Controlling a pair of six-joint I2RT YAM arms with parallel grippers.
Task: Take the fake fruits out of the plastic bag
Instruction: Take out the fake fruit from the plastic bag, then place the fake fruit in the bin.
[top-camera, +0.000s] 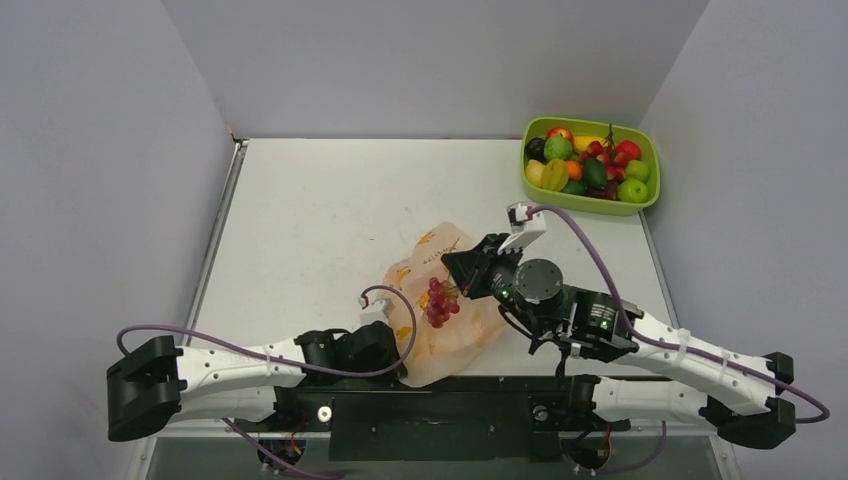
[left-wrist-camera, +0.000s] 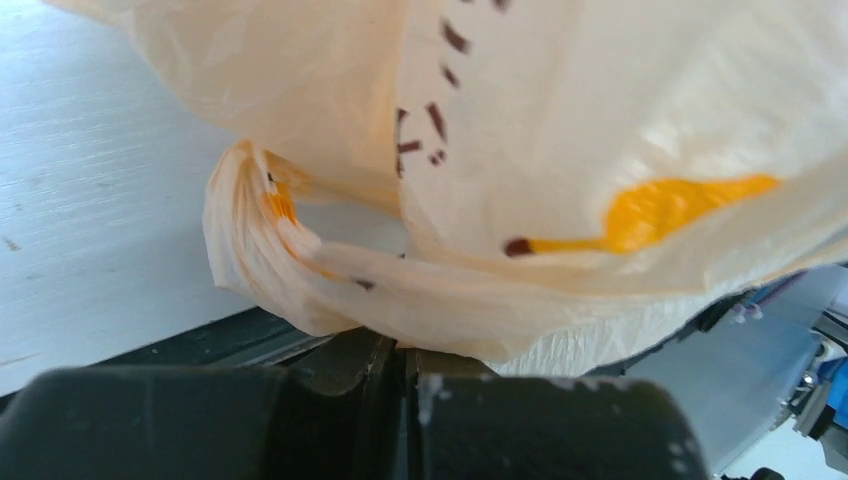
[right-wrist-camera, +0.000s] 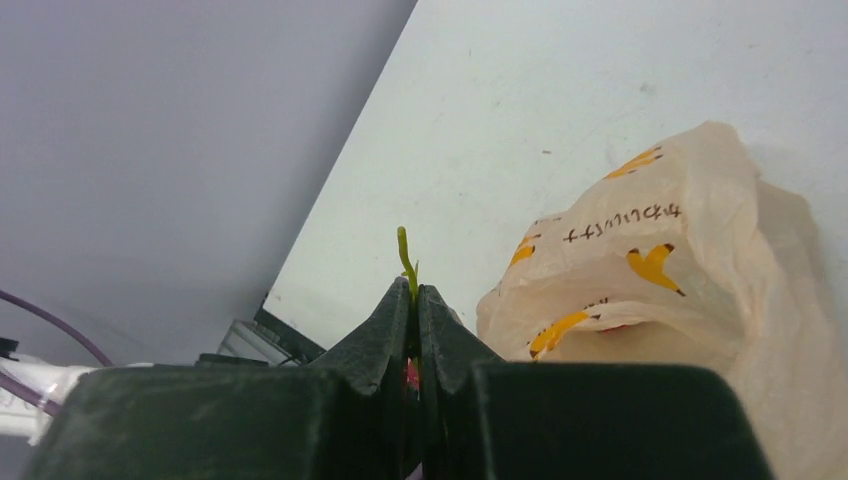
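The peach plastic bag (top-camera: 455, 335) lies crumpled near the table's front edge, between the two arms. My right gripper (top-camera: 452, 273) is shut on the thin green stem (right-wrist-camera: 404, 252) of a dark red grape bunch (top-camera: 440, 301), which hangs over the bag's top. In the right wrist view only the stem pokes out above the jaws (right-wrist-camera: 413, 296); the bag (right-wrist-camera: 660, 260) sits to the right. My left gripper (top-camera: 397, 352) is shut on the bag's lower edge (left-wrist-camera: 440, 335), and the bag (left-wrist-camera: 600, 120) fills that wrist view. Whatever is inside the bag is hidden.
A lime-green tray (top-camera: 650, 150) at the back right holds several toy fruits (top-camera: 590, 165) in red, green, yellow and orange. Grey walls close in the table on three sides. A black mounting rail (top-camera: 440, 400) runs along the front edge.
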